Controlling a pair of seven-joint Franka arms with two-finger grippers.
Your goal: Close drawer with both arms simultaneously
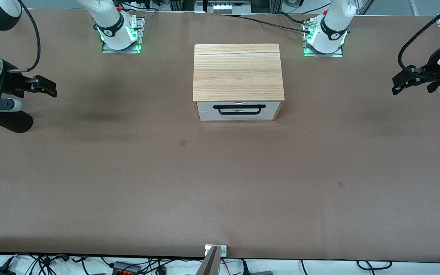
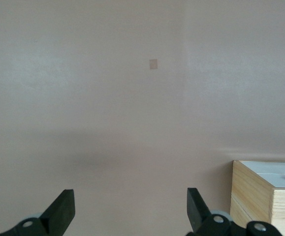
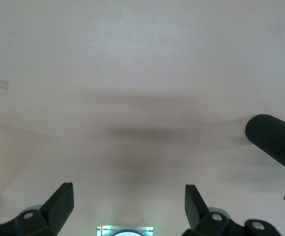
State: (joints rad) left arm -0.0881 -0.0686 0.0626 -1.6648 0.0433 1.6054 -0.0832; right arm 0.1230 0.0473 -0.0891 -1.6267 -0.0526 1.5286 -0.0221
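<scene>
The light wood cabinet [image 1: 238, 72] stands at the middle of the table, toward the robots' bases. Its drawer [image 1: 239, 114] shows a white front panel with a black bar handle [image 1: 239, 109], and the panel sits about flush with the cabinet's front. My right gripper [image 1: 46, 87] is open and empty, up over the right arm's end of the table, well apart from the cabinet. My left gripper [image 1: 399, 86] is open and empty over the left arm's end. The left wrist view shows open fingers [image 2: 63, 209] and a cabinet corner [image 2: 260, 196]. The right wrist view shows open fingers [image 3: 61, 204].
Brown table [image 1: 220, 183] with two small pale marks [image 1: 183, 142]. Green-lit base mounts [image 1: 120, 42] stand at the edge by the robots. A cable loops by each wrist. A bracket [image 1: 215, 250] sits at the table's front edge.
</scene>
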